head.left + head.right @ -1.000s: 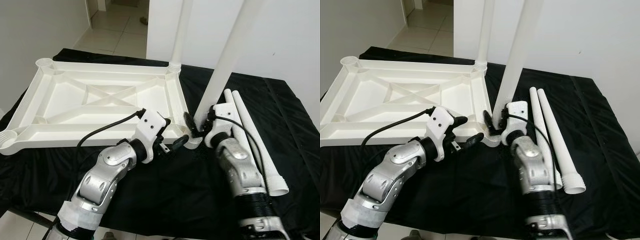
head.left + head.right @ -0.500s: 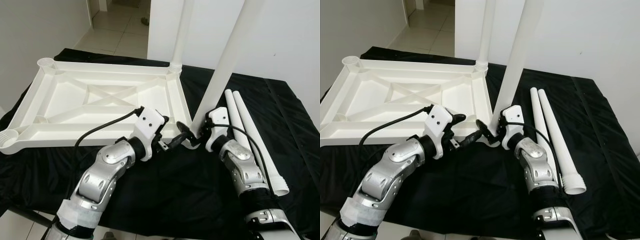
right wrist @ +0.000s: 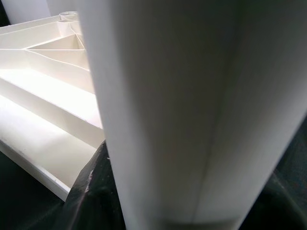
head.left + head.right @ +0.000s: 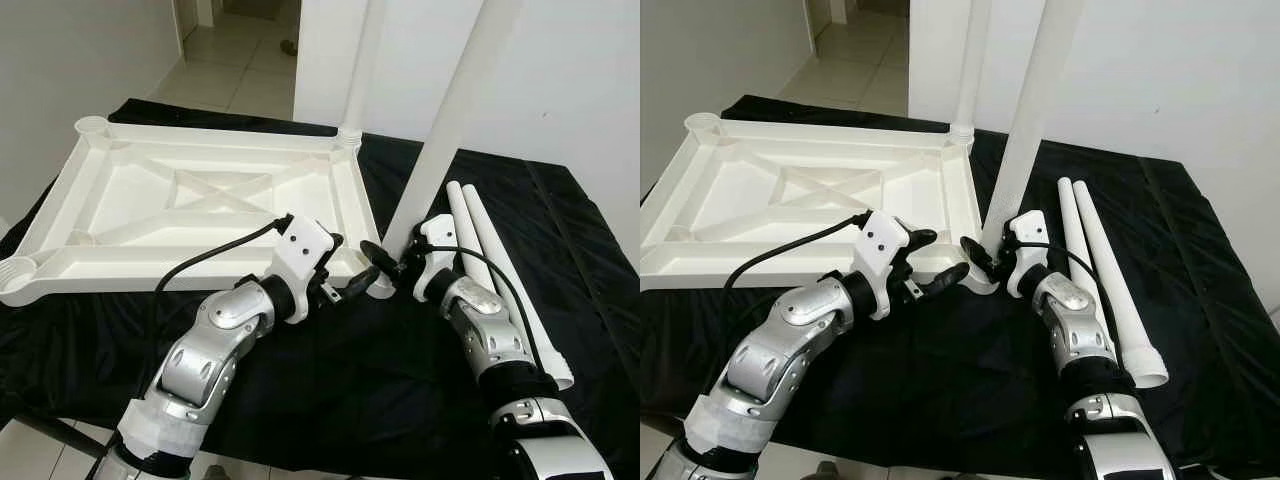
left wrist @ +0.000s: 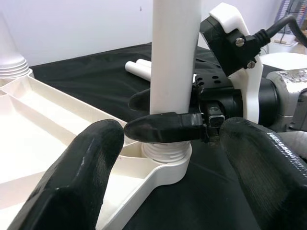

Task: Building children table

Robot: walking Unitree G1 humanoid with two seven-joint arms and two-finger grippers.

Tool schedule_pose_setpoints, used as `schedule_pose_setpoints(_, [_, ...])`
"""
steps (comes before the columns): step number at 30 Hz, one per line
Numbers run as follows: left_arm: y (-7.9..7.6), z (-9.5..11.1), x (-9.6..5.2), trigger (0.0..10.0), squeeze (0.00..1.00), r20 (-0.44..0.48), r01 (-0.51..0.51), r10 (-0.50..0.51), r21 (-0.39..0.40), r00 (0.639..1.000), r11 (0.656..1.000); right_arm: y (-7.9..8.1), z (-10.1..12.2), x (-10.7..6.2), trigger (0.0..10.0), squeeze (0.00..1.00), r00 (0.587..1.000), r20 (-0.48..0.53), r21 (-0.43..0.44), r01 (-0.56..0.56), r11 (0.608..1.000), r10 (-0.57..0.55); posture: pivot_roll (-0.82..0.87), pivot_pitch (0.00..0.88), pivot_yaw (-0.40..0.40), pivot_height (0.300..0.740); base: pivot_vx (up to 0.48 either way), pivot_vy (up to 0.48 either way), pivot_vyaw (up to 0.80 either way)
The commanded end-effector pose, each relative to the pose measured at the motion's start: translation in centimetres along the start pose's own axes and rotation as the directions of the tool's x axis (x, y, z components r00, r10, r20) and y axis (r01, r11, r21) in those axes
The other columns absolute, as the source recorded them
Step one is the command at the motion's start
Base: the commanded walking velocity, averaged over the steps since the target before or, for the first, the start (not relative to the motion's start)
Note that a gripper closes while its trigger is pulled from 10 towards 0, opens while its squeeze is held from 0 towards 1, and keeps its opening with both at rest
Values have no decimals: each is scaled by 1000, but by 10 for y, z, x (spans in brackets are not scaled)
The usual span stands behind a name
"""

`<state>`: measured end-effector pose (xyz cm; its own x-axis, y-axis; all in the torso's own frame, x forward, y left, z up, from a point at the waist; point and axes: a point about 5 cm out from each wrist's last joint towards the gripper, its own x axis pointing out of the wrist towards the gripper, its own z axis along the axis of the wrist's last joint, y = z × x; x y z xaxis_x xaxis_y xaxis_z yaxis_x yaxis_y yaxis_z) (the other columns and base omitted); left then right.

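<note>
While right gripper (image 5: 165, 117) clamps leg (image 4: 450, 120), seemingly socketed, left gripper (image 4: 345, 268) spread.

White walls (image 4: 560, 70), tiled floor (image 4: 235, 60), black-draped table (image 4: 330, 400).

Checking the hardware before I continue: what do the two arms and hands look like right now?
Both arms are jointed silver metal. Each wrist carries a white plastic housing with a black cable. The left hand and right hand each have two long black fingers. The left arm is wrapped in white tape near the elbow.
</note>
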<state>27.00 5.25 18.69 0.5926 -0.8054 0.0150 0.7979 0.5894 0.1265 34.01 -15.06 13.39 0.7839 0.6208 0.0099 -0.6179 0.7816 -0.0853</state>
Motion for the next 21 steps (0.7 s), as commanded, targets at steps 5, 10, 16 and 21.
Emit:
schedule_pose_setpoints(5, [-2,-3,2,10000,0,-3,-12,12,-1,1000,1000,4,-14,-1,0,0,997,-66,31,43,999,-41,170,0,-97,740,0,0,0])
schedule_pose_setpoints(10, [-3,-3,3,10000,0,-1,-9,9,-3,1000,1000,6,-16,-3,0,0,981,-84,61,179,982,-173,166,0,-100,740,0,0,0])
schedule_pose_setpoints(16, [-3,-3,5,10000,0,2,-5,5,-6,1000,1000,11,-20,-2,0,0,936,-115,64,342,938,-333,165,0,-100,740,0,0,0])
schedule_pose_setpoints(21, [-4,-3,5,10000,0,4,1,-1,-5,1000,1000,21,-24,-4,0,0,845,-164,20,519,855,-509,157,0,-98,740,0,0,0])
